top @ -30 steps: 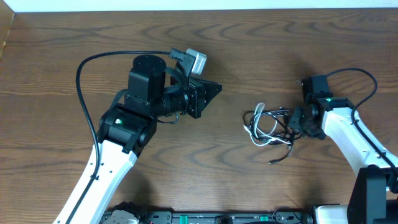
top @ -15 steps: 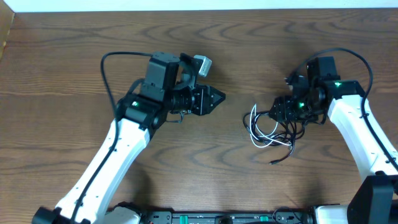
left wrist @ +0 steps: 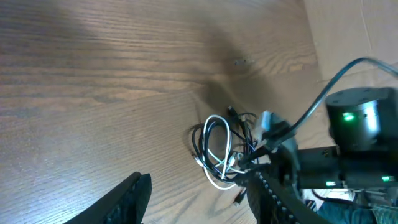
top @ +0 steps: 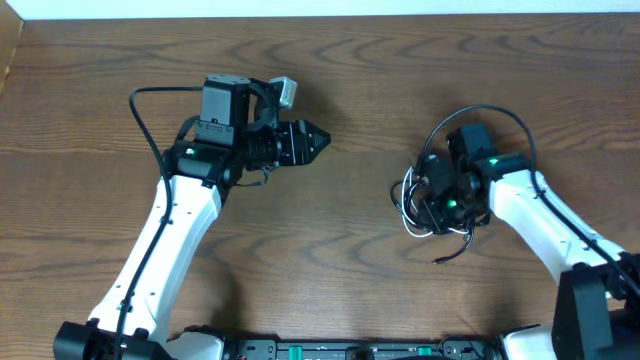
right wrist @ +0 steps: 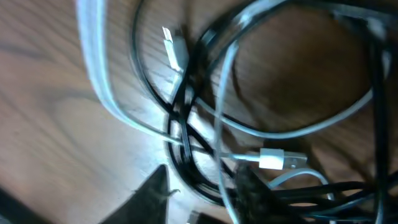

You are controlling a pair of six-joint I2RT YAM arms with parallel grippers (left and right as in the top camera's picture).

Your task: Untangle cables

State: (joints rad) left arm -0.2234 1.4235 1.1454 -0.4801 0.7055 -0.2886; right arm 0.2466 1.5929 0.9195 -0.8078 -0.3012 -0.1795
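On a dark wood-grain table (top: pixel 330 270), we see the left gripper (top: pixel 322 141) pointing toward three o'clock, its fingers (left wrist: pixel 132 198) spread wide with nothing between them. At four o'clock from it lie the cables (top: pixel 412 215), a thin white cable (left wrist: pixel 214 149) and a thin black cable (left wrist: pixel 198 140) looped in one bundle. The right gripper (top: pixel 437 203) sits over the bundle's three o'clock side, strands between its narrowly parted fingers; we cannot tell whether it grips them. A white plug (right wrist: pixel 272 160) lies just beside its fingertips.
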